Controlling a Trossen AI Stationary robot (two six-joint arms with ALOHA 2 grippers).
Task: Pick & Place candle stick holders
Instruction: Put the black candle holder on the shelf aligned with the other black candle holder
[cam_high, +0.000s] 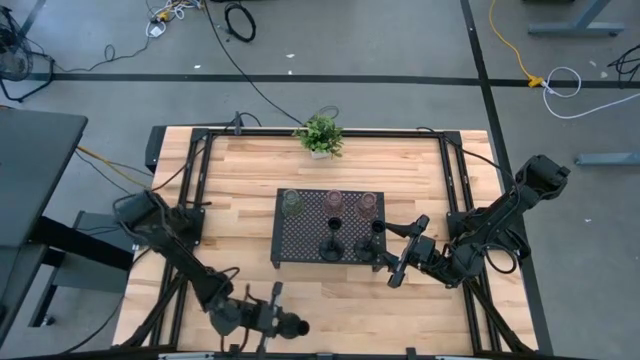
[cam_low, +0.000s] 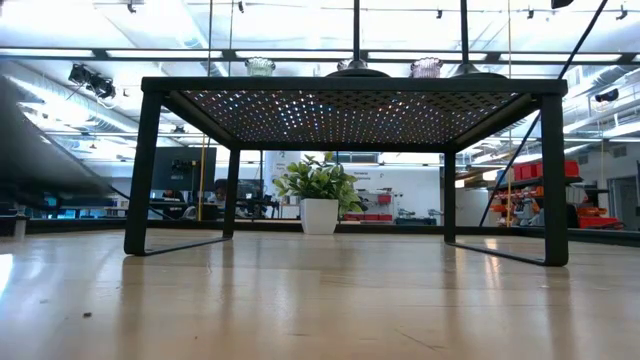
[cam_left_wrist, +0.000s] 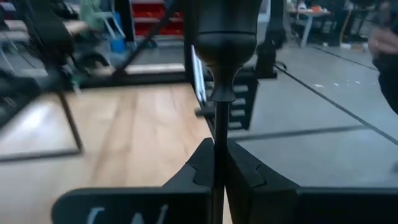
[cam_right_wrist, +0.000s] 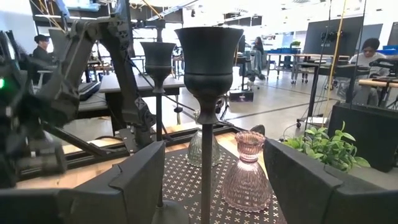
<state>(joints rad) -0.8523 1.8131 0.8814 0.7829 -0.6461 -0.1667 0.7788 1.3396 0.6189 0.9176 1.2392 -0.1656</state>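
While clamped tight on the thin stem of a black candle holder (cam_left_wrist: 219, 93) near the table's front edge, left gripper (cam_left_wrist: 214, 168); right gripper (cam_right_wrist: 208, 186) spread wide around another black holder (cam_right_wrist: 208, 68) on the tray (cam_high: 300, 245).

Both arms are dark, nearly black, built of slim tubular links joined by bulkier rounded joints. The left arm (cam_high: 175, 250) and right arm (cam_high: 500, 225) each trail thin black cables. The right gripper (cam_right_wrist: 208, 186) has broad, flat matte-black fingers (cam_right_wrist: 140, 177); pale markings, possibly lettering, show on the left gripper (cam_left_wrist: 217, 171).
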